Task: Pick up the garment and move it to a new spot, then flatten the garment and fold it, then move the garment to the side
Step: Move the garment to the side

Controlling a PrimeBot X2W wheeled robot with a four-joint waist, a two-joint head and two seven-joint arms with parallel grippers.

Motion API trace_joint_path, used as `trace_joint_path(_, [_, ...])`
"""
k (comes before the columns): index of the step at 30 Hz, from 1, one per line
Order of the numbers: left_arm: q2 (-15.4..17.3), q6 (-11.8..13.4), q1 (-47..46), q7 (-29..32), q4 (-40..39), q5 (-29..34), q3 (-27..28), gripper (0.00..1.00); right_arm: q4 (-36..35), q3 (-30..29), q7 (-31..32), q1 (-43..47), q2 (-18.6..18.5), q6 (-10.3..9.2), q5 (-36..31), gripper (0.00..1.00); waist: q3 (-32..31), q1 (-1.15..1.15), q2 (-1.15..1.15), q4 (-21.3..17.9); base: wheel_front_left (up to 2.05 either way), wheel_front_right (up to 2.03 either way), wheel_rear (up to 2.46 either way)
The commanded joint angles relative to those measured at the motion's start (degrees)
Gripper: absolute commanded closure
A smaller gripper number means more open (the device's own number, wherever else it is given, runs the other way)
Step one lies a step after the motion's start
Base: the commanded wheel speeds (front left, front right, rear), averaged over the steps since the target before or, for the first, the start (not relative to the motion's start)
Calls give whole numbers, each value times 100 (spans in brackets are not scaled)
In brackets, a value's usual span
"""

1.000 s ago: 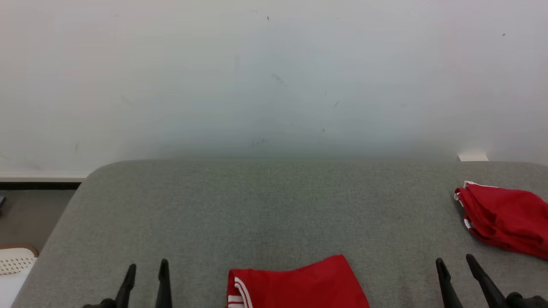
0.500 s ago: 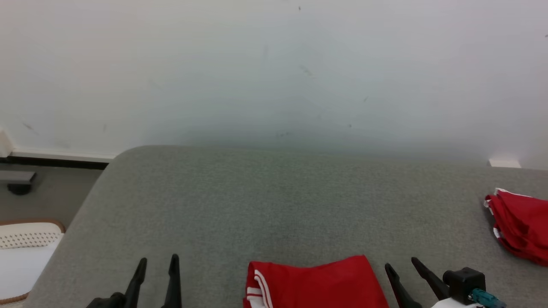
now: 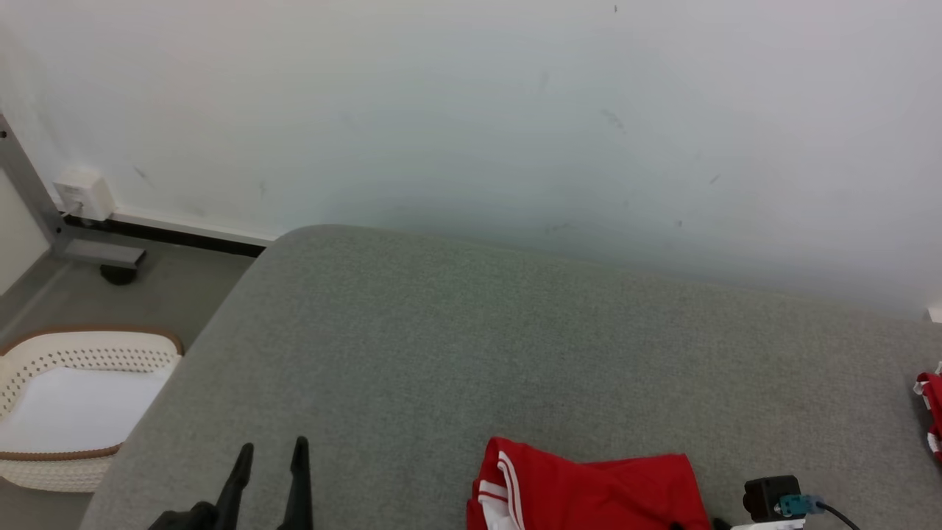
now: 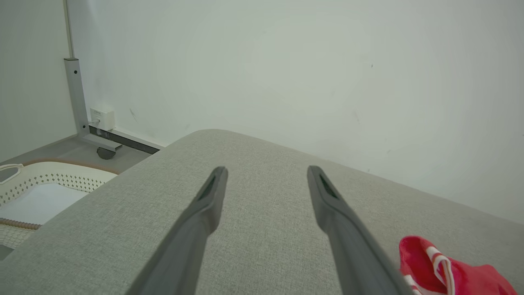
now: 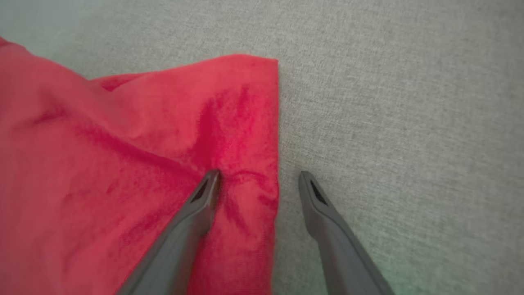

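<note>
The red garment [image 3: 589, 489] with white stripes lies folded on the grey cushion [image 3: 471, 346] at the near edge. In the right wrist view my right gripper [image 5: 258, 176] stands open astride the right edge of the garment [image 5: 143, 155]. Its left finger [image 5: 200, 200] presses into the red cloth and its right finger sits over bare grey fabric. My left gripper [image 3: 268, 460] is open over the bare cushion to the garment's left, well apart from it. In the left wrist view the left gripper [image 4: 266, 176] has nothing between its fingers, and the garment [image 4: 446, 270] shows at the lower right.
A second red bundle [image 3: 931, 412] lies at the cushion's far right edge. A white perforated basket [image 3: 73, 397] stands on the floor left of the cushion. A white wall runs behind, with a grey post and a wall socket [image 3: 81, 195] at the left.
The head camera has turned left, shifting the whole picture right. My right gripper has moved left and down onto the garment's right edge. The left gripper has moved a little to the left.
</note>
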Motion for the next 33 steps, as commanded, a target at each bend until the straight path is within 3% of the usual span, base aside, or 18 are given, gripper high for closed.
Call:
trace_joint_path(1, [20,-18,-35,0,25,37,10,0,252,165,318,113,89,-14,102,0,12,0,0,54,0,0,0])
trace_joint_path(2, [21,-18,-34,0,28,33,9,0,266,216,378,113,119,-13,160,0,14,0,0,68,0,0,0])
trace_joint_path(5, [21,-11,-37,0,34,24,13,0,131,386,338,65,177,9,361,89,15,0,0,76,0,0,0])
trace_joint_path(6, [21,-1,-33,0,38,19,22,0,91,426,302,39,174,10,422,100,11,0,0,65,0,0,0])
trace_joint_path(19, [19,-60,-152,0,-15,-24,-332,0,-48,603,-560,-865,-269,-12,623,100,-40,0,0,-488,0,0,0])
trace_joint_path(33, [20,-26,-422,0,53,-226,-1238,0,60,558,-941,-1635,-728,-13,804,100,45,0,0,-2058,0,0,0])
